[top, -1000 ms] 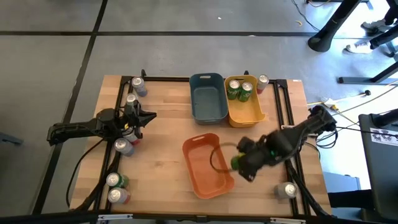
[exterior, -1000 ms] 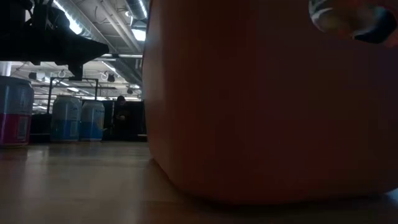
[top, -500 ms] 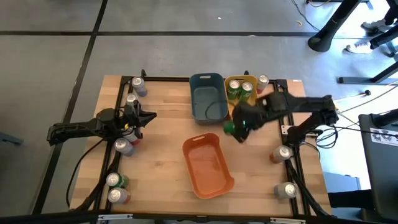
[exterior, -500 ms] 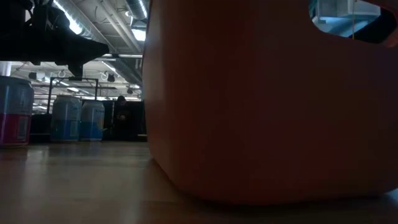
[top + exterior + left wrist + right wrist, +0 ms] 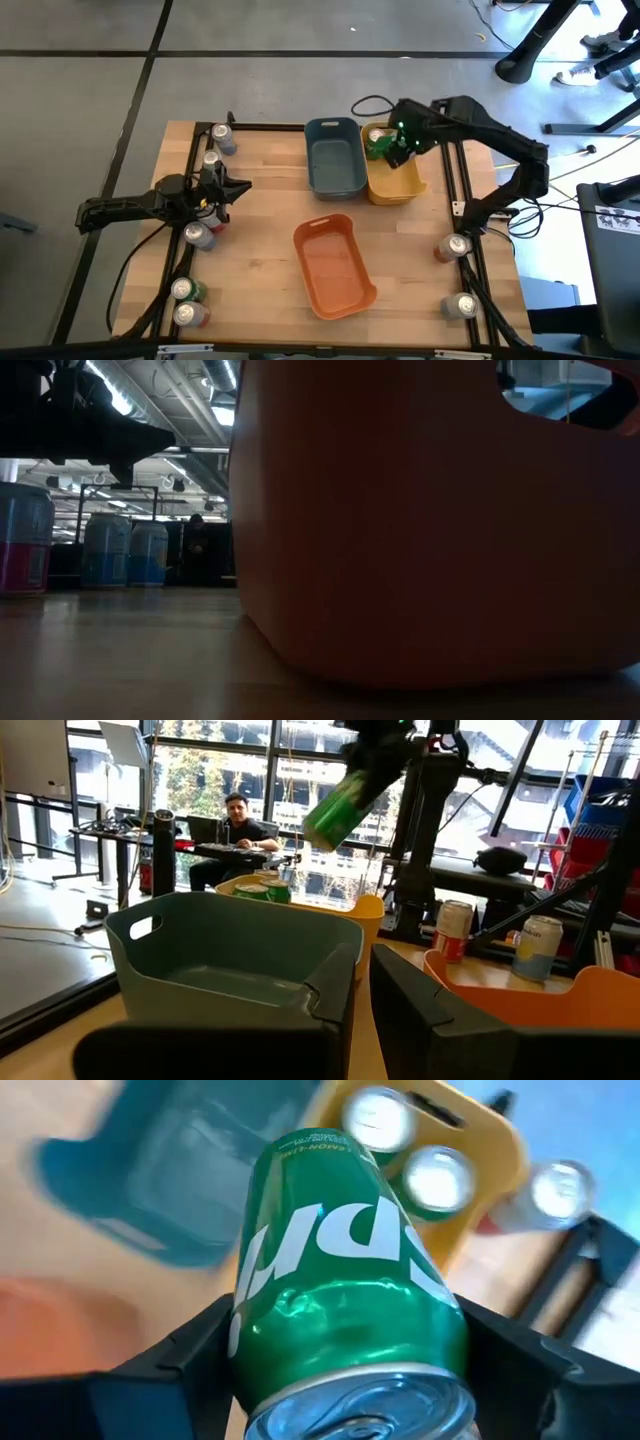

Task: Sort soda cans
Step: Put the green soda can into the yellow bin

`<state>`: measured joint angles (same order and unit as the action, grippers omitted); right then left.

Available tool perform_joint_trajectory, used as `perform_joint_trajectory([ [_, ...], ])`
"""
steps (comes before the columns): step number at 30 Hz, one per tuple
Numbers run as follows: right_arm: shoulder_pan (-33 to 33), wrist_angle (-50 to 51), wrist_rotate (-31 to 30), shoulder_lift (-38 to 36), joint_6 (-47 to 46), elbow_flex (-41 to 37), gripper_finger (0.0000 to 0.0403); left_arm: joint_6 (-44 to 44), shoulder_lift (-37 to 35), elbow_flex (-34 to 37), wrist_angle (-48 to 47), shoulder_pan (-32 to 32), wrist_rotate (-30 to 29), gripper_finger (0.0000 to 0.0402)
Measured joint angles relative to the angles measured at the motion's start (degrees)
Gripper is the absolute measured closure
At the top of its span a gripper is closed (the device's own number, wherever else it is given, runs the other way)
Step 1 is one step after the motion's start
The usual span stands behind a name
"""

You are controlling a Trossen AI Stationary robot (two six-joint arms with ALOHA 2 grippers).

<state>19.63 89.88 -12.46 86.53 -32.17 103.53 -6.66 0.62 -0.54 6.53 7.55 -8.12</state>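
The right gripper (image 5: 398,146) holds a green soda can (image 5: 335,1290) clamped between its fingers above the yellow bin (image 5: 400,183) at the far right of the desk (image 5: 260,240), where two green cans (image 5: 377,139) already stand, apparently to keep the colours together. The left gripper (image 5: 222,187), closed and empty, waits among loose cans (image 5: 197,235) at the left. The blue bin (image 5: 334,160) and orange bin (image 5: 335,265) hold nothing.

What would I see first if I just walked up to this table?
The right gripper holding a bright green can in the air over the yellow bin, which already has green cans in it. Beside it sits a blue bin, and nearer the front an orange bin.
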Motion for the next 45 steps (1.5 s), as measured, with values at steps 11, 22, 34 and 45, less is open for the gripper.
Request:
perform_joint_trajectory([
  [11,8.2,0.0,2.9,0.0,5.5,-18.4,0.0115,-0.9,0.0,0.0,-0.4,0.0,0.0,0.0373],
  [22,8.2,-3.5,1.5,0.6,5.2,-26.1,0.0115,-0.4,0.0,0.0,-0.4,0.0,-0.2,0.0373],
  [34,8.2,-6.4,1.5,0.7,5.4,-27.1,0.0115,-0.7,0.0,0.0,-0.4,0.0,-0.2,0.0373],
  [45,8.2,-8.1,2.0,0.7,5.0,-27.2,0.0115,-0.5,0.0,0.0,-0.4,0.0,-0.2,0.0373],
])
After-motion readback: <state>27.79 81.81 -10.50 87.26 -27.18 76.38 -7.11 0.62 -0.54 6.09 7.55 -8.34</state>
